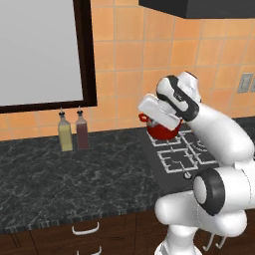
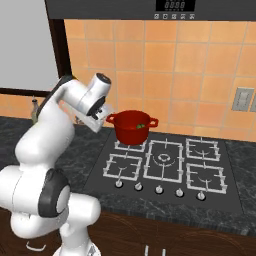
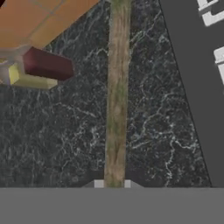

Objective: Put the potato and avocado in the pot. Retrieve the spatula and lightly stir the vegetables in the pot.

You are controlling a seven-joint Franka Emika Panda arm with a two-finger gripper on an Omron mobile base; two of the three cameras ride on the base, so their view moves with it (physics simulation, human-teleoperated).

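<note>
The spatula (image 3: 117, 87) is seen in the hand view as a thin tan stick running straight away from the gripper (image 3: 113, 184), its near end pinched between the two finger tips, so the jaws are judged to be closed narrowly on the handle; the blade itself cannot be made out, since the stick runs off the far edge of that view. The long axis of the handle is thus laid in line with the hand, over the dark marbled counter (image 3: 65, 140), with two bottles (image 3: 37, 70) lying off to one side and the edge of the cooktop (image 3: 192, 65) to the other. In the right base view the pot (image 2: 132, 127) is found on the rear left burner, with the hand just beside its left handle, and a small green piece, taken to be the avocado (image 2: 140, 126), is visible inside. The potato cannot be told. The coming move is judged to turn on this: the pot lies to the side of the hand, not along the spatula's axis, so the held tool would need to be swung over the rim and tipped down into it
</note>
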